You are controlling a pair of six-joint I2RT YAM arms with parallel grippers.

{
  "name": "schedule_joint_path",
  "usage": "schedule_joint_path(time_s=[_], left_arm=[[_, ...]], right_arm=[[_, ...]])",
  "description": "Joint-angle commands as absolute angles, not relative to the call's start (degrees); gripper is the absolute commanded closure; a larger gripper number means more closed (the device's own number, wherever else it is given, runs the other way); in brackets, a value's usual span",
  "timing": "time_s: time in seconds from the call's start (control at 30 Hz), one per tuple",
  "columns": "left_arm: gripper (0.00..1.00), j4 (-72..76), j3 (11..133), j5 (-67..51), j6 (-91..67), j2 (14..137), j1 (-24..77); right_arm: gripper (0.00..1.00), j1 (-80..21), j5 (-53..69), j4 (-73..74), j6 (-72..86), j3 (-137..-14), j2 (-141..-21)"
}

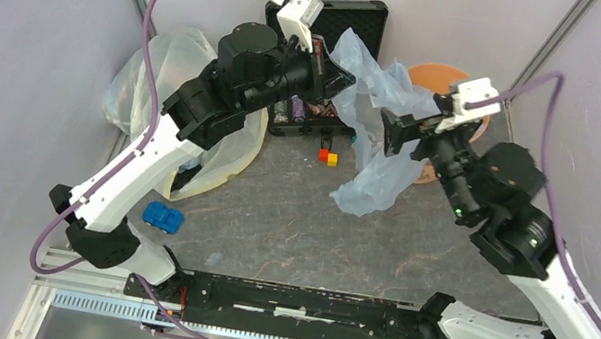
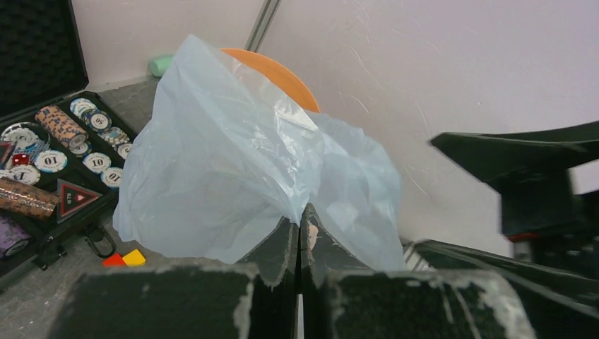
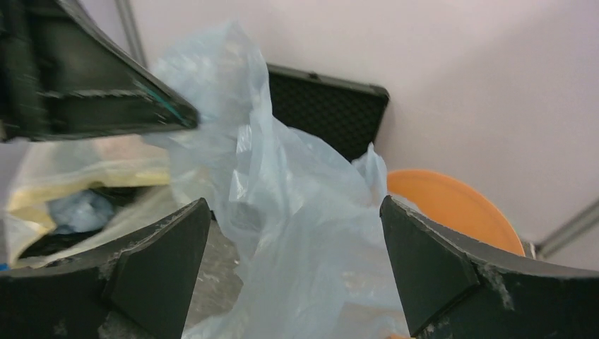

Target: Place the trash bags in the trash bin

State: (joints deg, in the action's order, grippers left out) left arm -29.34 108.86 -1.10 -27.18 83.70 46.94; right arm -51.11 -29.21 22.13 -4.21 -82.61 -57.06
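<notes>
Both arms reach forward, angled inward. The left gripper (image 2: 300,219) is clamped tight; the right gripper (image 3: 293,215) gapes wide.

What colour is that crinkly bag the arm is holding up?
The bag is pale blue and see-through, clearest in the left wrist view.

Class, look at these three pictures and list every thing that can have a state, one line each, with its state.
pale blue bag, crumpled, held up at one edge, not in the bin
orange bin, mouth open, partly hidden behind the bag
left pincer, shut on the bag
right pincer, open, fingers either side of the bag
black case, open, lid raised
yellowish bag, lying slack
</notes>
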Motion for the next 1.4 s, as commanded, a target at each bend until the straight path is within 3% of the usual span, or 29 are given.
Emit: schedule_joint_path(time_s=[0.0,0.13,0.43,0.6,0.8,1.03,1.23,1.37], left_arm=[[0.98,-25.43,109.06,-4.72,-30.18,84.09,45.65],[0.98,-24.49,108.98,-6.11,-30.52,84.39,44.94],[0.98,-24.04,108.98,-7.4,-30.52,84.21,44.82],[0.98,-23.99,108.58,-7.76,-30.25,83.99,44.78],[0.98,-24.17,107.69,-7.58,-29.82,83.27,44.82],[0.98,-23.16,106.0,-7.58,-29.22,82.53,44.74],[0.98,-23.47,106.52,-8.74,-28.79,82.93,44.74],[0.98,-23.64,106.22,-8.79,-28.3,82.99,44.74]], right_arm=[[0.02,-51.1,-18.92,22.77,-4.71,-87.36,-54.14],[0.02,-51.07,-17.42,20.97,-5.95,-88.78,-53.05],[0.04,-51.09,-45.55,26.55,-13.09,-101.88,-63.0],[0.07,-49.61,-46.71,30.01,-12.66,-101.55,-67.11],[0.07,-36.3,-29.24,35.74,-6.63,-102.26,-72.26],[0.02,-16.27,0.73,37.86,-0.11,-104.26,-80.89],[0.02,-2.39,28.43,29.11,8.5,-94.14,-84.22],[0.02,1.6,33.31,24.06,10.36,-87.41,-84.06]])
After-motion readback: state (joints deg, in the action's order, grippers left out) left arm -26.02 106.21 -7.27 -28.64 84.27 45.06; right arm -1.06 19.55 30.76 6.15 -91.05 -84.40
